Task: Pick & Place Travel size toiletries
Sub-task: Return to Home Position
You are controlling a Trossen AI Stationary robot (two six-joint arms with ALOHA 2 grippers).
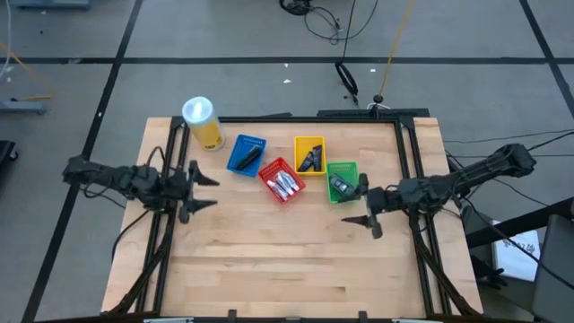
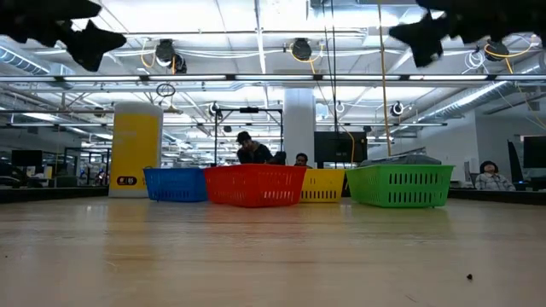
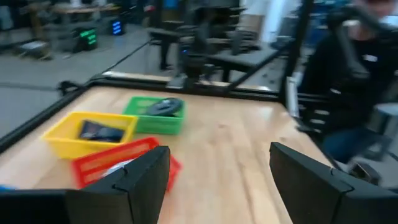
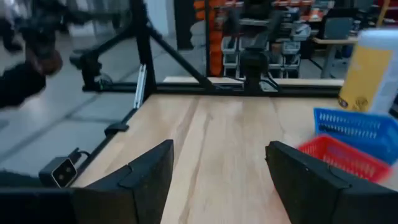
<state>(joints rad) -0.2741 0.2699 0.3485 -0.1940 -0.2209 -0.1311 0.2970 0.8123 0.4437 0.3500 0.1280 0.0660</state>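
Toiletries lie in four small baskets at the table's far middle. Silvery mini tubes (image 1: 285, 186) fill the red basket (image 1: 282, 179). Dark flat packets (image 1: 311, 159) lie in the yellow basket (image 1: 309, 154). A dark grey rounded piece (image 3: 163, 106) sits in the green basket (image 1: 342, 181). A dark item (image 1: 250, 158) lies in the blue basket (image 1: 246, 153). My left gripper (image 1: 204, 192) hangs open over the table's left side, holding nothing. My right gripper (image 1: 366, 208) hangs open just near of the green basket, holding nothing.
A tall yellow canister (image 1: 203, 123) with a white lid stands at the far left, beside the blue basket. Bare wood (image 1: 287, 260) fills the near half of the table. Black frame rails (image 1: 408, 161) run along the left, right and far sides.
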